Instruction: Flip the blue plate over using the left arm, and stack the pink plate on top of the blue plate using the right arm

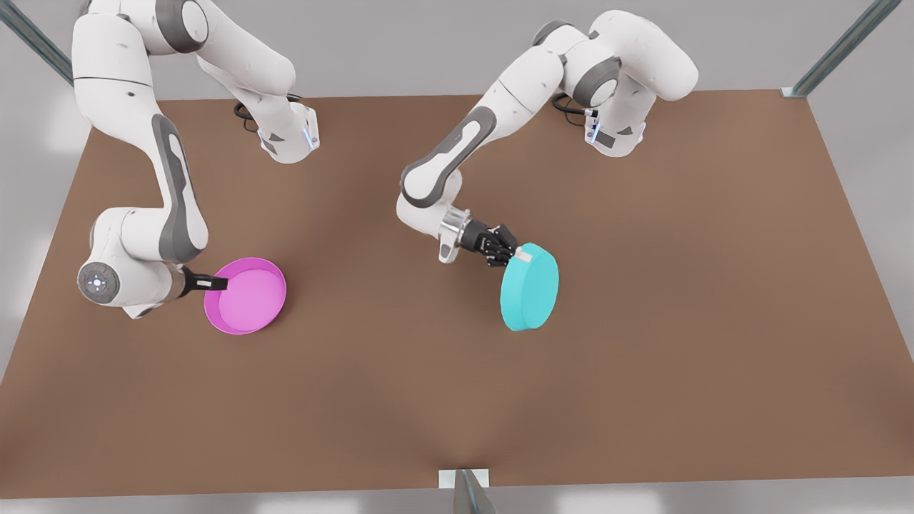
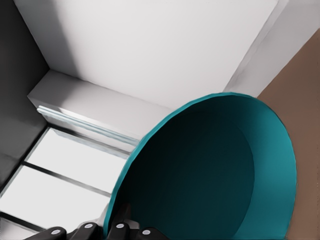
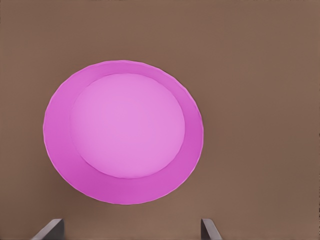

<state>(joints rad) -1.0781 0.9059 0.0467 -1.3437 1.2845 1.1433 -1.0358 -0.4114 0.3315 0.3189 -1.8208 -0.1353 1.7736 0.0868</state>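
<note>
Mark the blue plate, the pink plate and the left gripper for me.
blue plate (image 1: 532, 289): front view, on its upturned base.
pink plate (image 1: 250, 298): front view, on its inner floor.
left gripper (image 1: 515, 251): front view, at the blue plate's rim.

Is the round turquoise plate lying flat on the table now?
No, the round turquoise plate is tilted on edge, held at its rim by the left tool.

The blue plate (image 2: 210, 175) is seen tilted on edge, its dark hollow side exposed. Its rim is clamped by the left gripper (image 2: 120, 231); brown table (image 2: 305, 100) lies beyond it.
</note>
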